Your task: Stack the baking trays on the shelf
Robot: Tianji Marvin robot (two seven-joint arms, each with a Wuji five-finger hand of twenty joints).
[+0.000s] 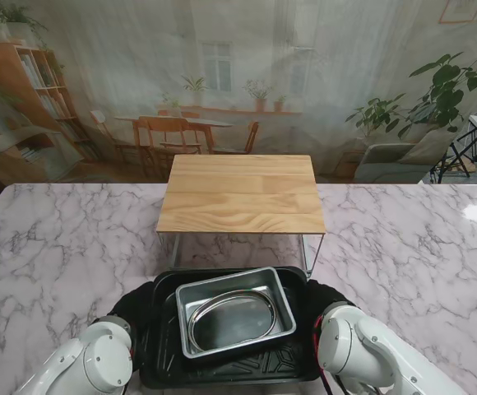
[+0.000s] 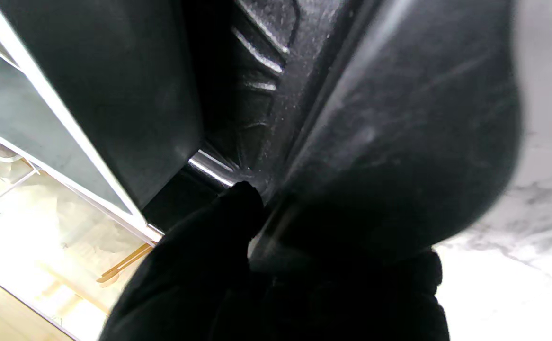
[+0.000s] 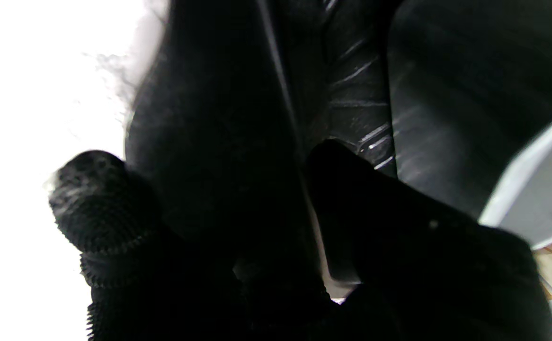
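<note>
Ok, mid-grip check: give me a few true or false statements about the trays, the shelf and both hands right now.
1. The large black baking tray sits on top of the wooden shelf. False: it is in front of the shelf, nearer to me, and the shelf top carries no tray.
2. A silver rectangular metal tray lies inside the black tray. True.
3. An oval steel dish rests in the silver tray. True.
4. Only the left hand grips the black tray. False: only the right hand grips it; the left is still closing around the opposite rim.
5. The silver tray lies square to the black tray. False: it is turned at a slight angle.
</note>
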